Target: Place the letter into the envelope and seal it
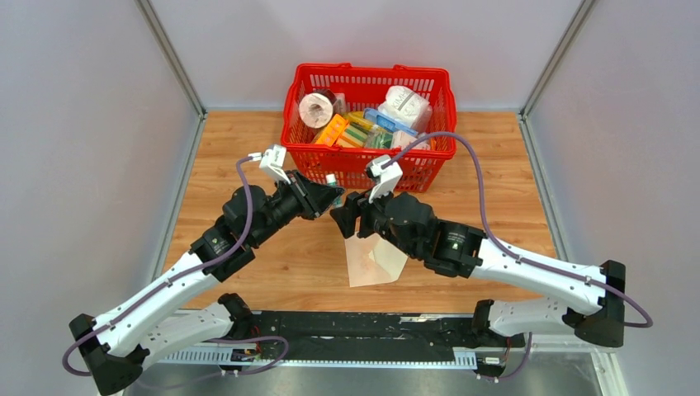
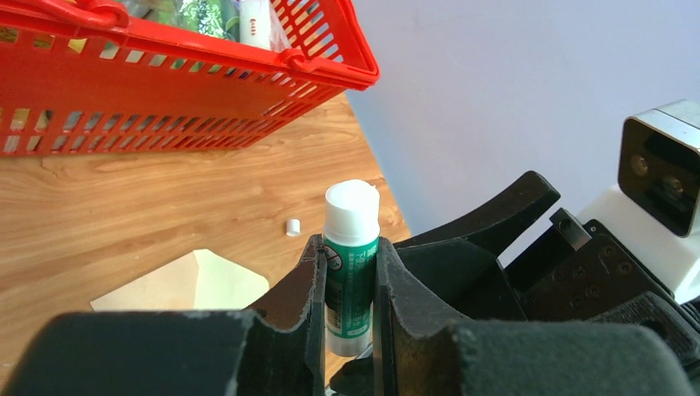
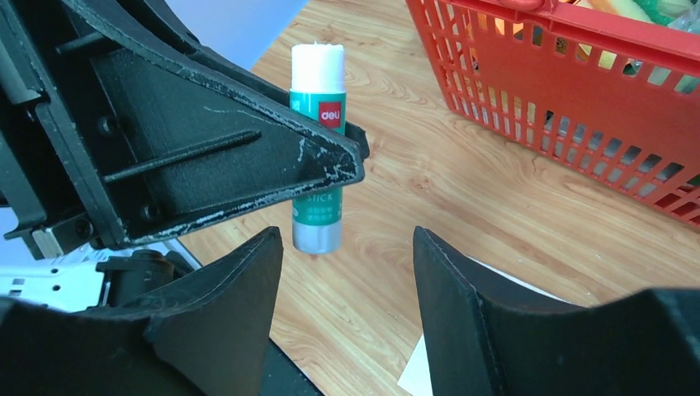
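Observation:
The tan envelope (image 1: 376, 261) lies flat on the wooden table, below and between both grippers; its flap end (image 2: 191, 283) shows in the left wrist view. I cannot make out the letter; it is hidden. My left gripper (image 2: 351, 247) is shut on a green-and-white glue stick (image 2: 351, 272) held upright above the table, its white glue end uncovered. My right gripper (image 3: 347, 239) stands open just beside and below the glue stick (image 3: 317, 124), touching nothing. From above, the left gripper (image 1: 328, 196) and right gripper (image 1: 342, 218) almost meet.
A red basket (image 1: 369, 169) full of goods stands behind the grippers, close to the left gripper's tip. A small white cap (image 2: 292, 227) lies on the wood beyond the envelope. Grey walls close in left, right and back.

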Robot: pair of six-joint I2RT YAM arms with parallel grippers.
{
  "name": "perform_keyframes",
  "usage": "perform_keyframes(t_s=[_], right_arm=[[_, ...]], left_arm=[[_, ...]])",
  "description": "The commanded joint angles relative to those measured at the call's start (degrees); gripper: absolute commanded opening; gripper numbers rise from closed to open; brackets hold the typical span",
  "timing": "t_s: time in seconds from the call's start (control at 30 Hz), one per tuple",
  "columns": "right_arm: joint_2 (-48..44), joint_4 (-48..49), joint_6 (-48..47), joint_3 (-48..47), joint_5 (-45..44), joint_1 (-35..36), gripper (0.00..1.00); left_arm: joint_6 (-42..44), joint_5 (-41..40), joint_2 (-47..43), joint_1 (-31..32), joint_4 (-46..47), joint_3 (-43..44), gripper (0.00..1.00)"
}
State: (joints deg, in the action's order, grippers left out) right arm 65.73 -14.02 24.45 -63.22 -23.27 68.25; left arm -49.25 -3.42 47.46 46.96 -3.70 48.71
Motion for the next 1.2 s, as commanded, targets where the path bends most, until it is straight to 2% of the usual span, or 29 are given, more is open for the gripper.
perform_keyframes(t_s=[0.0,0.1,0.2,0.37,0.43,0.57,0.67,0.87,0.97,1.1,1.13,1.17], right_arm=[[2.11,-0.83,-2.3,-4.54,-4.94,0.83,0.61],[3.52,-0.66,-2.39,-5.68,-4.95,1.1,0.57],[4.66,-0.04,-2.65,-6.12,-3.89,1.1,0.48],[3.26,1.62,-3.79,-4.55,-1.54,0.49,0.07],[1.16,2.85,-3.62,-2.88,2.33,-0.57,0.01],[-5.16,8.03,-2.74,2.21,14.97,-4.52,0.0],[-9.56,15.22,-0.2,6.78,29.28,-8.29,0.0],[-10.98,26.66,7.8,10.57,50.84,-12.7,0.0],[-9.14,29.92,10.87,9.96,56.03,-12.88,0.0],[-7.73,28.44,11.07,8.64,56.67,-12.35,0.0],[-7.55,27.48,10.36,8.21,55.88,-12.09,0.01],[-7.46,26.16,9.66,7.94,55.0,-11.74,0.07]], left_arm=[[-1.72,-1.33,0.0,0.06,0.71,2.09,0.0],[-2.51,-0.97,0.0,0.06,1.07,1.92,0.0],[-3.13,-0.45,-0.26,0.06,1.94,1.39,0.0],[-2.78,0.61,-1.4,0.06,3.35,-0.54,0.0],[-1.38,1.22,-2.54,0.06,4.92,-1.07,0.0],[1.87,5.96,-5.36,0.06,5.89,-1.33,0.0],[2.93,11.92,-8.34,0.06,9.06,-2.47,0.0],[5.13,22.66,-11.16,0.06,16.88,-2.83,0.0],[5.66,25.04,-10.81,0.06,18.38,-2.13,0.0],[5.57,23.99,-10.81,0.06,18.82,-1.95,0.0],[5.4,23.99,-10.64,0.06,19.43,-2.04,0.0],[5.31,23.46,-10.46,0.06,19.52,-1.95,0.0]])
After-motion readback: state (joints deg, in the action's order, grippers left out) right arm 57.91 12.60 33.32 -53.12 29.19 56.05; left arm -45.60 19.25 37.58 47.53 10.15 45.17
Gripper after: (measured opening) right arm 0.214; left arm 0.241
